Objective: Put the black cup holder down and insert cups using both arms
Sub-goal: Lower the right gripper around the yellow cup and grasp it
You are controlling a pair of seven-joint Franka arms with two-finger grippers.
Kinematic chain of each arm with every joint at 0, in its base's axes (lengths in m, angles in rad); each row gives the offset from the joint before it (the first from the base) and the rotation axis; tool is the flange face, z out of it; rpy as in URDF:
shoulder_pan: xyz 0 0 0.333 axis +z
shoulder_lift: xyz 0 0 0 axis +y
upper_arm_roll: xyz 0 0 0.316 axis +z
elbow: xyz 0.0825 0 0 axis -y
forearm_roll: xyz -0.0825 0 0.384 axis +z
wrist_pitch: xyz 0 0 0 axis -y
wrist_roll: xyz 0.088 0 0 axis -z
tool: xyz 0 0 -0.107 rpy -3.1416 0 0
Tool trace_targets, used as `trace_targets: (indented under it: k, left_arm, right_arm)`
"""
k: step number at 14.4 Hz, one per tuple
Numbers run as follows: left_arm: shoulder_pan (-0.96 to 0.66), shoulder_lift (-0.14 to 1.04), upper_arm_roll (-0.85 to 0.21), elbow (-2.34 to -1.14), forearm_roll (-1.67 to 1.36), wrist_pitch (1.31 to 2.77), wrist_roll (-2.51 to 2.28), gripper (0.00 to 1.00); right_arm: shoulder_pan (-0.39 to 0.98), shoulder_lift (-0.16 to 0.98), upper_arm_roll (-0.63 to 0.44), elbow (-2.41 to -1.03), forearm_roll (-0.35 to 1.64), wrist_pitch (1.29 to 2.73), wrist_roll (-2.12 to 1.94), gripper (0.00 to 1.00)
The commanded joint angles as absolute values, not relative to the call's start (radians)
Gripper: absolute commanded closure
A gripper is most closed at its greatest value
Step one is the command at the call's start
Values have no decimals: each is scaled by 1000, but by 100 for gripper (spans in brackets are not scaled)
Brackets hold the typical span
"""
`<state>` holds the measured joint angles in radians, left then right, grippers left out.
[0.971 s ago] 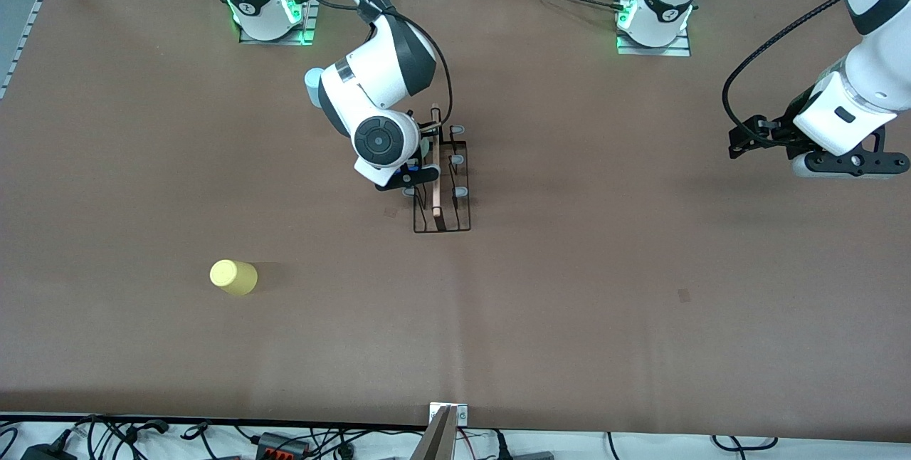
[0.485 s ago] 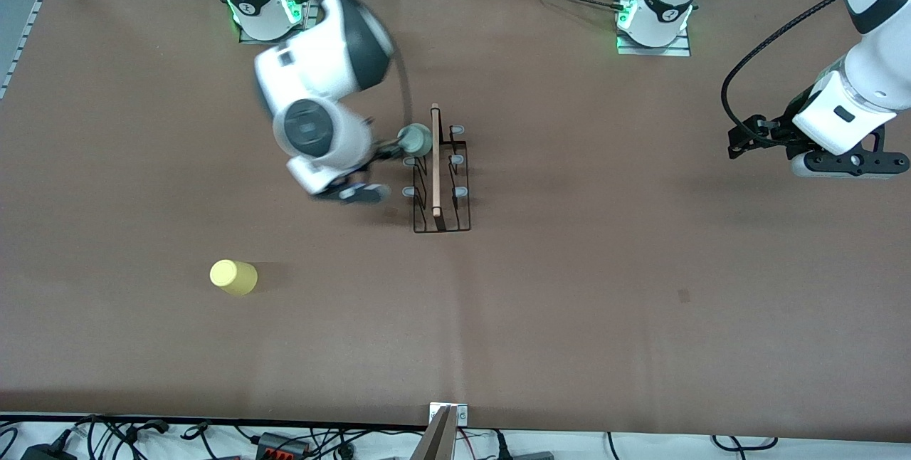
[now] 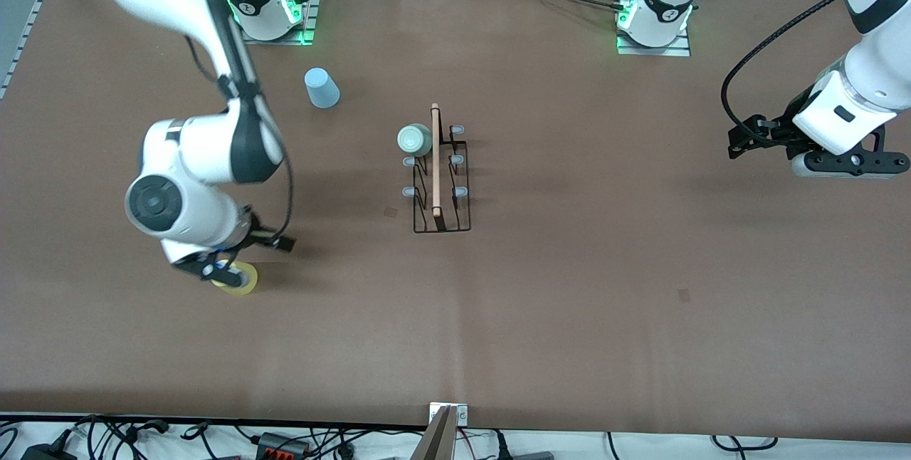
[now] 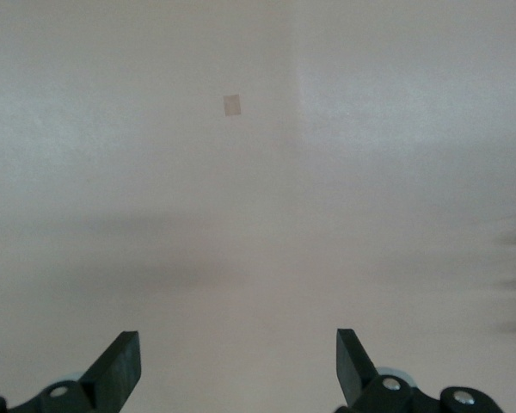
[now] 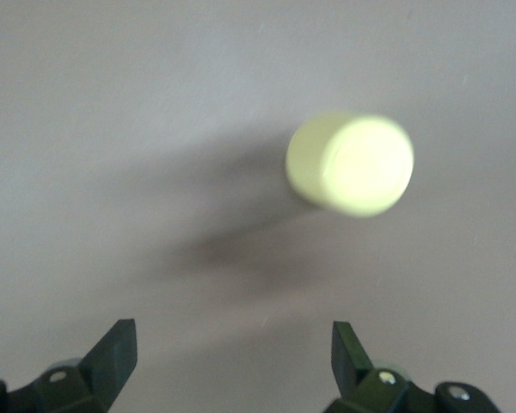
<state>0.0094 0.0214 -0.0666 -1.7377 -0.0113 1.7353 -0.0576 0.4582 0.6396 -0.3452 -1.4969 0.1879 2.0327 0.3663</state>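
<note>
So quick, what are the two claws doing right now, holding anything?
Right gripper: open, empty, over the yellow cup.
Left gripper: open, empty, waiting over bare table.

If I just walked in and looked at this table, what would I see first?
First the right arm, its open right gripper hanging just over the yellow cup, toward the right arm's end of the table and nearer the front camera than the rack. Next the black cup holder mid-table, with the mint green cup upside down on one peg. The blue cup stands near the right arm's base, and the open left gripper waits over bare table at its own end.
</note>
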Motion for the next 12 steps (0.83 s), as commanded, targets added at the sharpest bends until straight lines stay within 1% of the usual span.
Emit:
trace_targets:
  k: [1,4,8,12]
  left_arm:
    - [12,28,-67,-1721,-21,1727,-41,0]
    - [12,32,-67,-1721,-21,1729,-41,0]
    - [12,34,-67,-1720,-21,1729,-41,0]
    - [12,34,-67,-1720,-21,1729,-41,0]
  right_arm:
    - [410,681,-339,-1488,172,2117,240,0]
    - [344,722,-336,-1488,186,2128,102,0]
    - [330,741,-336,-1488,186,2149,55,0]
    - [319,762,-331,-1479,192,2215,18,0]
